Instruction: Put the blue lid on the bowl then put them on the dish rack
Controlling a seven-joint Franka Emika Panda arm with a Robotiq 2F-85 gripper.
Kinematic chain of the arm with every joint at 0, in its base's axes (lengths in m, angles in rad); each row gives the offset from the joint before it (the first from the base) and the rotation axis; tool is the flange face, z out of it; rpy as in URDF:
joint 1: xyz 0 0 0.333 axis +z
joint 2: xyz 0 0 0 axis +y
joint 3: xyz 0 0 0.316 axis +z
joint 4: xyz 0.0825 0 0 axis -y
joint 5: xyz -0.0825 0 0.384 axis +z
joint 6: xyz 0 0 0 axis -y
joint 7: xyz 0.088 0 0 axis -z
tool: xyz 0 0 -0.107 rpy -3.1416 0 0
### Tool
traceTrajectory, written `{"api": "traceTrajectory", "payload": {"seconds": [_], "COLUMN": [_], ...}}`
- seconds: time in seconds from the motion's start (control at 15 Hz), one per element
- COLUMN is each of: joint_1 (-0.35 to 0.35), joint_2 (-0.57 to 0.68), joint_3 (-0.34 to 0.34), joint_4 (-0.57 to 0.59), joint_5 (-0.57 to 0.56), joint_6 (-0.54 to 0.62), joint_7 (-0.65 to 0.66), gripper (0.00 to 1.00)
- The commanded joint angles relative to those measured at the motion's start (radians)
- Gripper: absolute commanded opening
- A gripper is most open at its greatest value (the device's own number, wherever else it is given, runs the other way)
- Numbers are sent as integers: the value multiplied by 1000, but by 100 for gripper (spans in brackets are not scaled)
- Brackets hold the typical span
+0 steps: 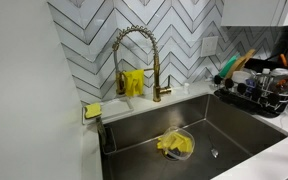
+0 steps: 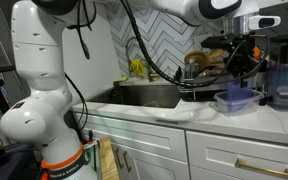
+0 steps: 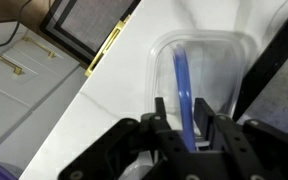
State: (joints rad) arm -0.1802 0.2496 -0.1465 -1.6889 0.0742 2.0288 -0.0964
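Blue lid [image 3: 181,80]: we find it loose on edge between the opening fingers of the narrow end effector [image 3: 183,128], poised over the clear bowl [image 3: 229,48] on the white surface [image 3: 114,110], presumably for seating. Dish rack [image 1: 242,101]: awaiting both.

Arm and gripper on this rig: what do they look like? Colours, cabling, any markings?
The arm is glossy white, built from fat rounded links. Loose black cables hang along it. The gripper is all black and blocky, with two narrow fingers. No markings are legible in any view.
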Motion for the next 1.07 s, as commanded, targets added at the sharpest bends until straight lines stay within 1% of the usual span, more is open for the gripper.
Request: {"api": "traceTrajectory", "payload": {"seconds": [0.0, 0.07, 0.13, 0.27, 0.33, 1.0], "joint_1": [-1, -1, -2, -3, -5, -13], "joint_2": [-44, -47, -52, -64, -70, -97], "joint_3": [7, 8, 8, 8, 7, 1], "joint_4": [-58, -60, -65, -73, -72, -71], "joint_5": [10, 11, 13, 18, 25, 46], "joint_6": [27, 27, 29, 33, 28, 30], "joint_7": [6, 4, 3, 2, 2, 2], "gripper": [69, 75, 84, 97, 100, 100]}}
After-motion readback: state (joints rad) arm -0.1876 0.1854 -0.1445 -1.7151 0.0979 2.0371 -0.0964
